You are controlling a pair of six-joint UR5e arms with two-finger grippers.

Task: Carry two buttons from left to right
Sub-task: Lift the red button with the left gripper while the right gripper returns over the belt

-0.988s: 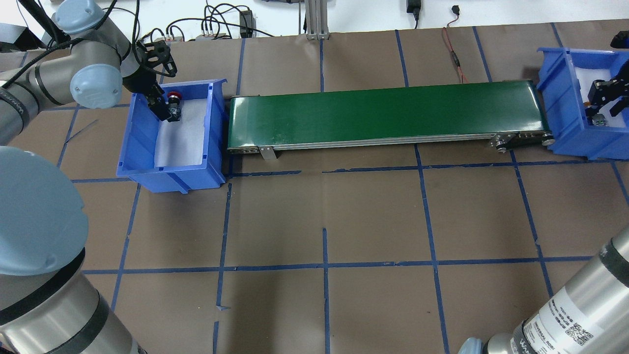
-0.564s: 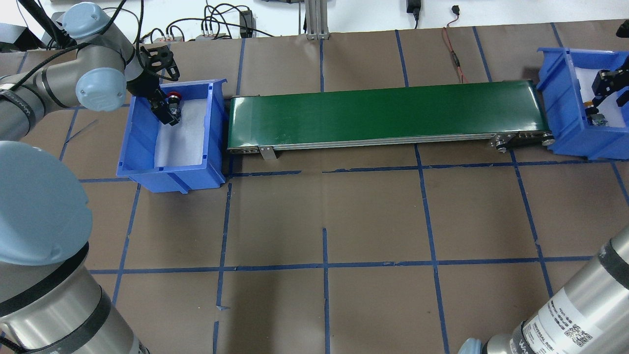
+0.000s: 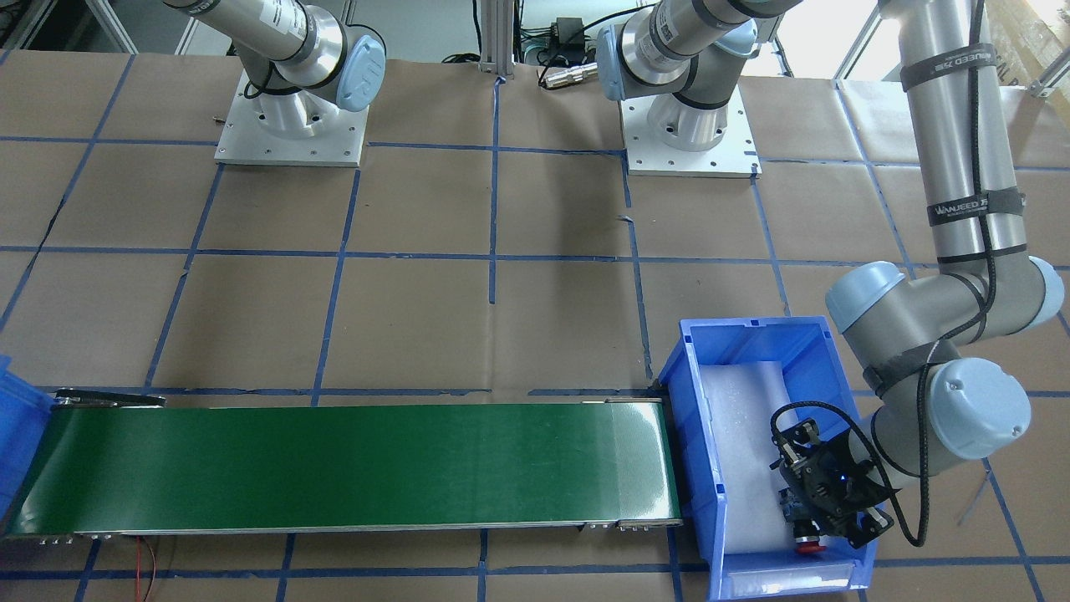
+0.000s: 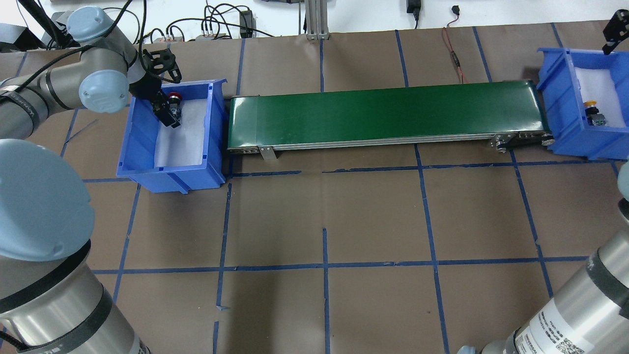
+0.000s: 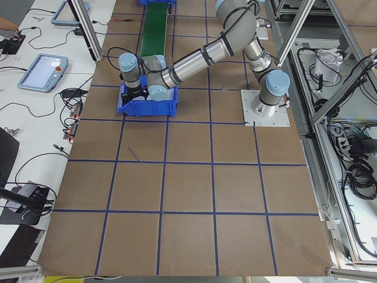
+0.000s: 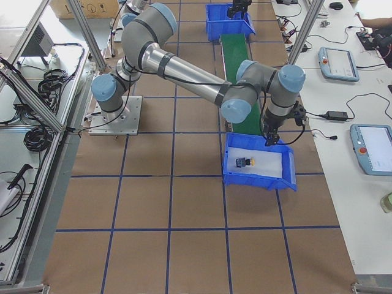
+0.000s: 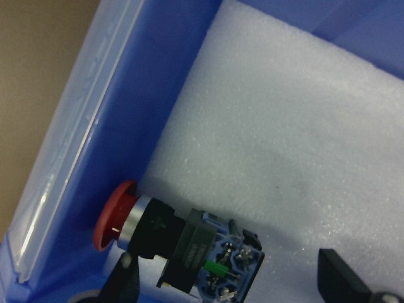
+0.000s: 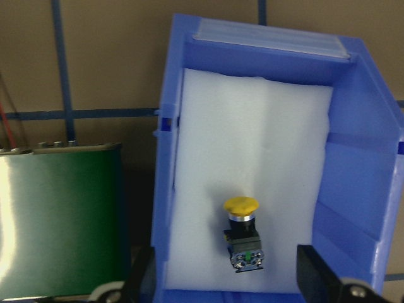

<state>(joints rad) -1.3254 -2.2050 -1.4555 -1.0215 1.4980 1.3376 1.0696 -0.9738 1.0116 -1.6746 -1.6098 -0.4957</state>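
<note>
The red button lies on its side on white foam at the far end of the left blue bin, cap toward the bin wall. My left gripper is down in that bin, open, one finger on each side of the button's body; in the overhead view the left gripper sits just beside the red cap. The yellow button lies free on foam in the right blue bin. My right gripper hangs open above it, holding nothing.
A green conveyor belt runs between the two bins. Brown paper with blue tape lines covers the table. Cables lie along the far edge. The bin walls stand close around the left gripper.
The right gripper has risen out of the right bin toward the far edge, leaving the yellow button on the foam. The left gripper has shifted only slightly around the red button.
</note>
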